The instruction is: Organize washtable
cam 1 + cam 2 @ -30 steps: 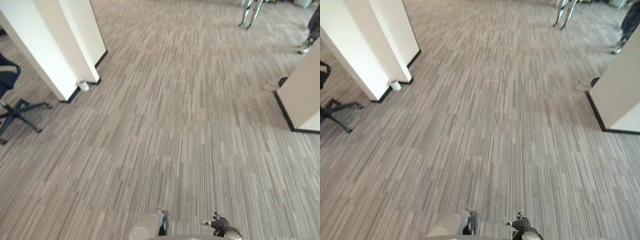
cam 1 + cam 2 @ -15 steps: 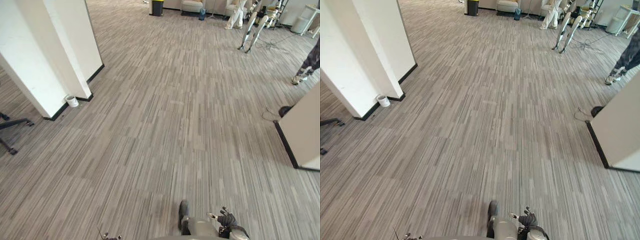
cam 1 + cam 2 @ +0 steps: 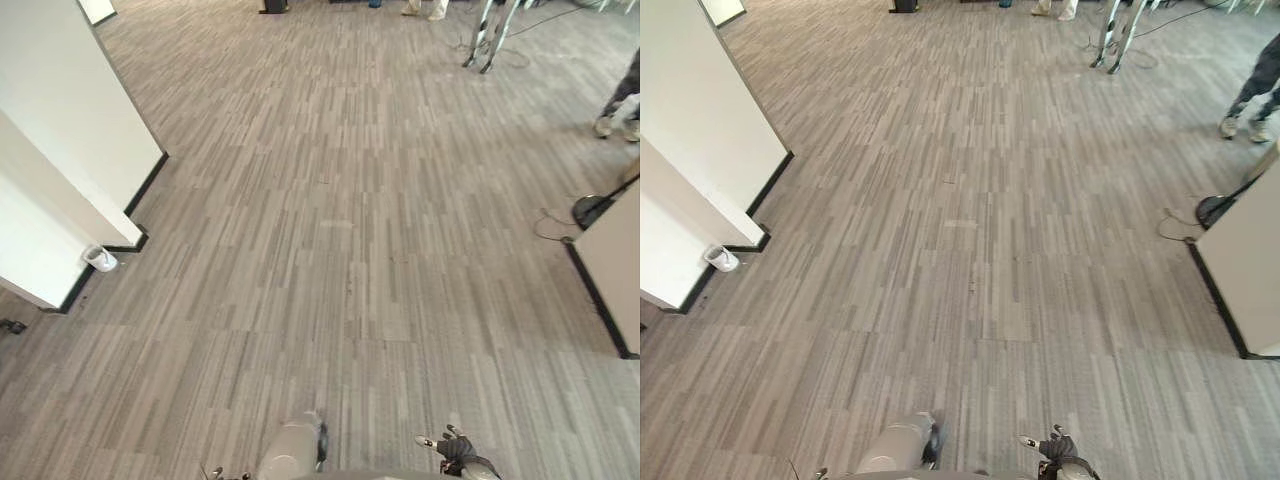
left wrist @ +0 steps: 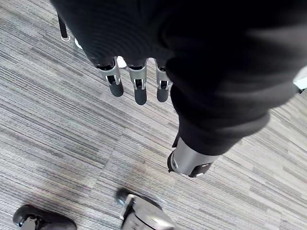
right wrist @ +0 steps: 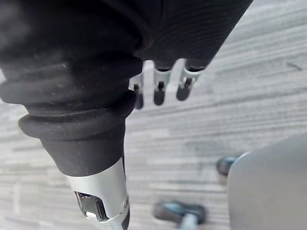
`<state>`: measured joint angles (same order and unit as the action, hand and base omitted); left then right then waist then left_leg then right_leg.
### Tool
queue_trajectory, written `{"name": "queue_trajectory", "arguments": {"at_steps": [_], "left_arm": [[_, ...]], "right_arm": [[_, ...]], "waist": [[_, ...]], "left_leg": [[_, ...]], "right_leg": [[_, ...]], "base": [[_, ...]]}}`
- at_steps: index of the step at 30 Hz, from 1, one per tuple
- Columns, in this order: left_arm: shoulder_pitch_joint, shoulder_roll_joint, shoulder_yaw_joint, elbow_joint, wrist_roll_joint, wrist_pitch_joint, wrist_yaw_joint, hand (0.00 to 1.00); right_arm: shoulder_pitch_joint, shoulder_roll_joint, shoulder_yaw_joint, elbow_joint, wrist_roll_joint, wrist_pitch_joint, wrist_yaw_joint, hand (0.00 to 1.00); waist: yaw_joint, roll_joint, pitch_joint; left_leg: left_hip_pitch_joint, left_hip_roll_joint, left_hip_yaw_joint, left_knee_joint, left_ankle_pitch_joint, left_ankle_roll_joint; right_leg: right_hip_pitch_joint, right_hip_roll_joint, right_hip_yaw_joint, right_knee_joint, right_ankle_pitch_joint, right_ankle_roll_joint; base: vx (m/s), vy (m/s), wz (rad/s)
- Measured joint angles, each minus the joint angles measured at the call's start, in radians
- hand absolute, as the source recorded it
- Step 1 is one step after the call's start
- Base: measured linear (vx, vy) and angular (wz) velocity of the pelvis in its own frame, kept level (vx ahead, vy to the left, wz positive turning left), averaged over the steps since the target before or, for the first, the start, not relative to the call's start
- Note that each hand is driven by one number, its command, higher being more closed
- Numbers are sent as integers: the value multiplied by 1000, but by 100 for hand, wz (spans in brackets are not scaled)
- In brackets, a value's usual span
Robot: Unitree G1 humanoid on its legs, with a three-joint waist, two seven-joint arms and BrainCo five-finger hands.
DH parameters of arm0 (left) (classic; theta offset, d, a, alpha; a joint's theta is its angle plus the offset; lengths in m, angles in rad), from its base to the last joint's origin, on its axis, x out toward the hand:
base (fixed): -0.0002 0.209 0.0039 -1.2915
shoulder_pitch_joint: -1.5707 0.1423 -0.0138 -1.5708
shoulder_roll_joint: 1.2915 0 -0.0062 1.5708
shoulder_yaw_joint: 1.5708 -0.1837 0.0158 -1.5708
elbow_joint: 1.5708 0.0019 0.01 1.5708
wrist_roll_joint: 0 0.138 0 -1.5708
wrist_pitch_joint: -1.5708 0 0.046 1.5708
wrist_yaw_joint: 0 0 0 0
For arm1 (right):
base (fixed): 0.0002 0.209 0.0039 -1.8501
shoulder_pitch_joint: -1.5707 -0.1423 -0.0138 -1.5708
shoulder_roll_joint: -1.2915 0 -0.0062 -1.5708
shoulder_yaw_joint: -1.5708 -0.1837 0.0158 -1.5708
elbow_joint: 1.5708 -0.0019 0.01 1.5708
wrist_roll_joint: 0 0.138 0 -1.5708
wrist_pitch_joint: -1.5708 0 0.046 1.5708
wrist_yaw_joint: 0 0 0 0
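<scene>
grey carpet (image 3: 350,200) of short pile, laid in narrow strips of lighter and darker grey, runs across the whole floor ahead. a smooth white wall (image 3: 60,120) with a black skirting band stands on the left, stepping in at a corner. a small white round cup (image 3: 99,258) sits on the carpet touching the foot of that corner. on the right stands a flat pale partition (image 3: 615,270) edged in black at its base. just beyond it is a dark round stand base (image 3: 590,210), with a thin cable looping on the carpet beside it. farther off at the right a person's dark trouser legs and pale shoes (image 3: 622,105) show, and the thin metal legs of a humanoid robot rise near the far edge.

the left hand (image 4: 139,88) hangs over bare carpet, its silver, dark-tipped fingers straight and side by side, the thumb apart, holding and touching nothing. the right hand (image 5: 159,91) hangs the same way above the carpet, fingers straight and slightly spread, nothing in it.
</scene>
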<state>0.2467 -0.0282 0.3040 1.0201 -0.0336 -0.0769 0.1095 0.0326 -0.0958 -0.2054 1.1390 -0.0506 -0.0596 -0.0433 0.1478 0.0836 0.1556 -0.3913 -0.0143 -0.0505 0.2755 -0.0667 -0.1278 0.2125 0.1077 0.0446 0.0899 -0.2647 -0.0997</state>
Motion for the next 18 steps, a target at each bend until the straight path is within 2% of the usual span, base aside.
{"name": "queue_trajectory", "arguments": {"at_steps": [1,2,3,4,5,6,7,8,9,10,11,12,14,15,16,17,18], "left_arm": [[24,-10,8,7,-4,1,-2,0],[55,5,22,9,-4,1,-2,0],[67,11,57,14,-4,3,-8,0],[66,11,73,15,-4,3,-7,0],[54,17,82,27,-5,2,0,0],[43,23,81,35,-4,3,-1,0],[46,29,79,34,-4,2,-2,0],[44,44,72,35,-4,4,-3,0],[43,50,57,35,-3,5,-2,0],[28,51,38,34,-3,7,-3,0],[23,53,35,33,-3,7,-3,0],[7,64,7,34,-3,10,-3,0],[-16,81,2,34,-3,14,-4,0],[-38,80,2,32,-3,13,-2,0],[-51,77,3,31,-3,12,-1,0],[-61,72,6,30,-2,12,-1,0],[-68,69,12,30,-1,12,1,0]], "right_arm": [[0,11,14,8,-1,0,0,0],[7,29,12,16,-1,-1,0,0],[11,42,-8,25,-3,-1,1,0],[12,46,-15,23,-7,-2,3,0],[13,50,-30,23,-28,-1,8,0],[14,48,-35,25,-35,-1,6,0],[15,48,-38,25,-35,-1,7,0],[16,51,-44,23,-33,-5,8,0],[15,51,-50,16,-31,-12,8,0],[16,47,-52,-3,-30,-14,8,0],[16,46,-52,-6,-30,-14,8,0],[15,47,-56,-11,-30,-19,8,0],[14,55,-74,-29,-24,-28,9,0],[13,55,-78,-45,-18,-33,9,0],[13,55,-79,-54,-17,-34,9,0],[13,54,-81,-66,-16,-34,9,0],[13,54,-93,-70,-9,-33,8,0]], "waist": [[8,-11,-5],[6,-45,-30],[10,-83,-50],[9,-90,-50],[3,-90,-50],[4,-94,-47],[3,-95,-46],[-6,-100,-39],[-19,-98,-36],[-31,-78,-25],[-32,-79,-23],[-33,-83,-19],[-56,-88,-15],[-70,-86,-16],[-77,-81,-20],[-81,-80,-20],[-79,-81,-20]], "left_leg": [[-13,-4,27,17,107,64],[-12,-30,65,22,163,140],[0,-64,98,38,127,206],[7,-75,105,51,113,227],[26,-83,112,82,73,255],[83,-91,112,87,28,271],[119,-93,112,86,0,273],[200,-104,108,87,-51,277],[262,-111,99,81,-79,282],[365,-112,78,45,-113,284],[386,-111,77,34,-118,285],[462,-106,69,-6,-137,285],[540,-91,44,-15,-184,292],[565,-74,30,-14,-224,276],[567,-70,21,-15,-236,273],[569,-66,16,-20,-253,263],[581,-59,15,-35,-274,243]], "right_leg": [[39,-17,23,-3,-42,34],[47,-56,29,11,-69,62],[19,-102,53,95,-101,108],[-5,-112,64,162,-99,130],[-50,-109,86,315,-66,182],[-91,-102,106,493,3,256],[-116,-99,113,597,50,296],[-167,-110,100,810,112,346],[-195,-137,53,931,117,324],[-245,-184,-43,1029,76,240],[-255,-188,-57,1033,68,228],[-291,-199,-94,1001,38,188],[-346,-191,-135,859,-12,168],[-409,-170,-161,683,-21,174],[-436,-163,-170,598,-13,173],[-477,-151,-178,456,23,163],[-509,-136,-183,258,103,160]], "base": [[476,172,-44],[683,189,-47],[730,158,-28],[868,199,-16],[820,212,3],[651,182,1],[598,145,-8],[442,101,-2],[599,142,12],[380,93,16],[491,126,13],[325,59,12],[364,14,28],[297,-38,30],[389,-47,22],[428,-49,3],[454,-60,-1]]}}
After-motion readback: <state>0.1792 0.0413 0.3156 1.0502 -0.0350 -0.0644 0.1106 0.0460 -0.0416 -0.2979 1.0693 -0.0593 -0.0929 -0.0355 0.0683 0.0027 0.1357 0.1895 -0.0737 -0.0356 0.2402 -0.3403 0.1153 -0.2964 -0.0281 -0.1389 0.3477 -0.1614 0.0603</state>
